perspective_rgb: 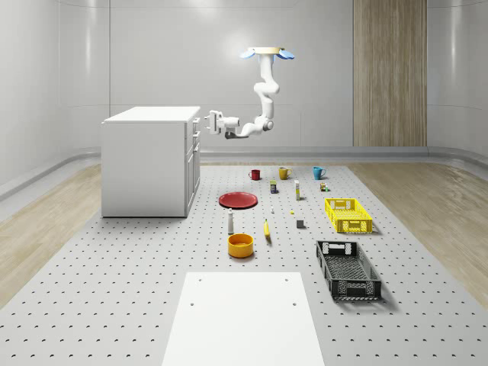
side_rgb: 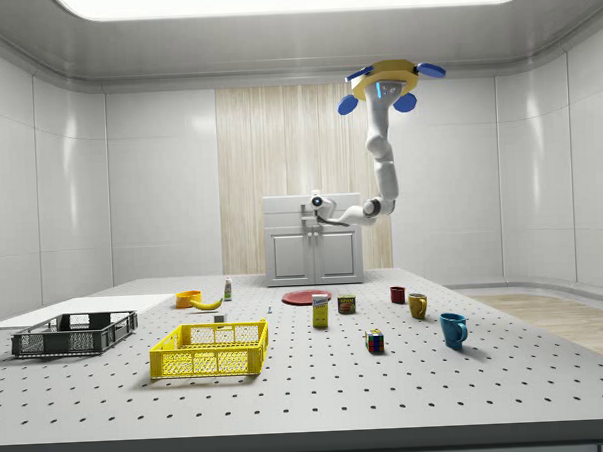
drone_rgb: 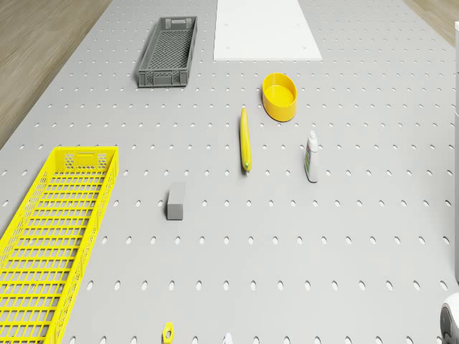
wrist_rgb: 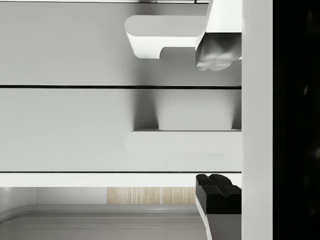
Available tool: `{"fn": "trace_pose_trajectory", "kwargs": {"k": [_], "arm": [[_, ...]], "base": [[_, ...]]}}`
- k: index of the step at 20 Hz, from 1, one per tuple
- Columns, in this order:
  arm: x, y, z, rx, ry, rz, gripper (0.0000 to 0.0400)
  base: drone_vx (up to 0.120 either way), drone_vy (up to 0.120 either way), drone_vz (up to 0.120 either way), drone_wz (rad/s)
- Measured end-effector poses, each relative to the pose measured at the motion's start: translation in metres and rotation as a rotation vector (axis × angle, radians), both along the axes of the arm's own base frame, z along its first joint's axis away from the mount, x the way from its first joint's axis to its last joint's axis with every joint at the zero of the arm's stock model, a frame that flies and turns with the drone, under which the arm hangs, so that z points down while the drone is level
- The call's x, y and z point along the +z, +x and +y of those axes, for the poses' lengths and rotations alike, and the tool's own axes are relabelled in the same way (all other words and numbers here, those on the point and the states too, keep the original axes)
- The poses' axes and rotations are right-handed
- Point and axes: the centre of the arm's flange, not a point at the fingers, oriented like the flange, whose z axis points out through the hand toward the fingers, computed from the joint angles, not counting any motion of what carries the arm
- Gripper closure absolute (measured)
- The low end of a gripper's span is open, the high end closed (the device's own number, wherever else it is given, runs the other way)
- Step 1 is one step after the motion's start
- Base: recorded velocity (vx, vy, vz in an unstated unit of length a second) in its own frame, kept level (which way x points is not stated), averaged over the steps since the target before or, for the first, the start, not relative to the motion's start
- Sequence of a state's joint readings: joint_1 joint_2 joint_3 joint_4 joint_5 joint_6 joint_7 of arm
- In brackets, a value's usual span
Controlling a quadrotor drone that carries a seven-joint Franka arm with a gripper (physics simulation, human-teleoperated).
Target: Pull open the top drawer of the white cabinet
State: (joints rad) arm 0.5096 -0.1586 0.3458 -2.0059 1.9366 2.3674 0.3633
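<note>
Top drawer [perspective_rgb: 194,126] of white cabinet [perspective_rgb: 145,164] shut, flush. My gripper [perspective_rgb: 207,122] at its front, fingers [wrist_rgb: 216,197] spread, straddling handle [wrist_rgb: 185,134], gripping nothing. Drone [perspective_rgb: 268,53] hovers off cabinet's 3 o'clock in whole-scene view, arm reaching level for straight pull.

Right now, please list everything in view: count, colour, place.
Drawer cabinet: one, white, whole-scene view's left.
Round plate: one, red, beside the cabinet.
Bowl: one, orange-yellow, near the plate.
Banana: one, yellow, beside the bowl.
Bottle: one, white, beside the bowl.
Mugs: three, red, yellow, blue, far row.
Mesh crates: two, yellow, dark grey, whole-scene view's right.
Flat board: one, white, near edge.
Drone: one, yellow, blue, hovering beside the cabinet.
Gripper: one, white, open, at the top drawer.
</note>
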Motion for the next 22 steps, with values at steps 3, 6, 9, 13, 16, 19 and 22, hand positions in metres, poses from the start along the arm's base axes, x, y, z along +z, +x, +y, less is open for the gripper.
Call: {"fn": "trace_pose_trajectory", "kwargs": {"k": [3,6,9,13,16,19,22], "arm": [[0.000,0.008,0.001,-0.006,0.000,0.000,0.0095],[0.000,0.012,0.007,-0.010,0.000,0.000,0.0095],[0.000,0.014,0.013,-0.012,0.000,0.000,0.0095],[0.001,0.017,0.024,-0.015,0.000,-0.001,0.0095],[0.001,0.018,0.031,-0.017,0.000,-0.001,0.0095],[0.000,0.018,0.036,-0.017,0.000,-0.001,0.0095],[-0.004,0.018,0.039,-0.016,0.000,-0.001,0.0095]], "base": [[0.000,0.000,0.000,0.000],[0.000,0.000,0.000,0.000],[0.000,0.000,0.000,0.000],[0.000,0.000,0.000,0.000],[0.000,0.000,0.000,0.000],[0.000,0.000,0.000,0.000],[0.000,0.000,0.000,0.000]]}}
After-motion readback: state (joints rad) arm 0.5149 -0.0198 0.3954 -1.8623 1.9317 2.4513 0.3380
